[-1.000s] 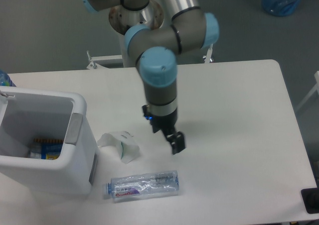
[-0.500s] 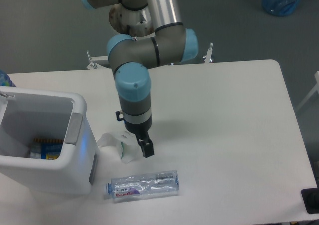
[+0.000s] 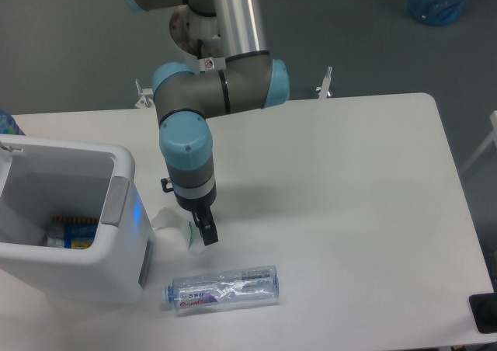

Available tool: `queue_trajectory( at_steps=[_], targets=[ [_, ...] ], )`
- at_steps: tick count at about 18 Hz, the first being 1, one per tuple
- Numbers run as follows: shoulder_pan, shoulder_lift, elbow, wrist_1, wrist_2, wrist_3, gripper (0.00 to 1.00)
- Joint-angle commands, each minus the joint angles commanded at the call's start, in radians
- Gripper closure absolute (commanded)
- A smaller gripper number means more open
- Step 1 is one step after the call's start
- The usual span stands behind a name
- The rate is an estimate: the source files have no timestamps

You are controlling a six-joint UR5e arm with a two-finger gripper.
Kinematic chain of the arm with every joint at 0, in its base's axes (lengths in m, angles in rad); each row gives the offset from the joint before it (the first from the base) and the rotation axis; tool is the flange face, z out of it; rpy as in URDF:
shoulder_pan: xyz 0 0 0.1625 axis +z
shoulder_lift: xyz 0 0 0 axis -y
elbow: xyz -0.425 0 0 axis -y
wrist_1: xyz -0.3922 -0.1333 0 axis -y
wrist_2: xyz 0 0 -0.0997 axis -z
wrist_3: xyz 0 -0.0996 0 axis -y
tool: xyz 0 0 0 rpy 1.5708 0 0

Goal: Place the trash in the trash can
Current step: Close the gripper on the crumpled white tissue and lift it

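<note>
1. Bench (image 3: 349, 211) is bare to the right, lots of room there.
2. Bin (image 3: 70, 242) sits at the left edge, open on top, something with a printed label inside, unreadable.
3. End effector (image 3: 203, 231) points down right over the cup (image 3: 180, 225), just beside the bin; can't tell how wide it is.
4. Bottle (image 3: 223, 286) lies flat near the front edge, purple label too blurry to read.

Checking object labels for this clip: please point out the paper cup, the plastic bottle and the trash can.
paper cup (image 3: 167, 219), fixed camera, on its crumpled white wall left of the hand.
plastic bottle (image 3: 225, 286), fixed camera, on the clear body near the middle.
trash can (image 3: 118, 201), fixed camera, on the grey panel of its right rim.
</note>
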Motion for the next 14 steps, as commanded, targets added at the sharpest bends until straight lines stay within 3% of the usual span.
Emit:
queue_trajectory(
  at_steps=[9,11,14],
  targets=[
    [-0.012,0.003,0.012,-0.003,0.025,-0.02,0.66],
    [-0.012,0.006,0.015,-0.003,0.025,-0.025,0.69],
    [-0.009,0.009,0.018,-0.003,0.025,-0.044,0.86]
  ],
)
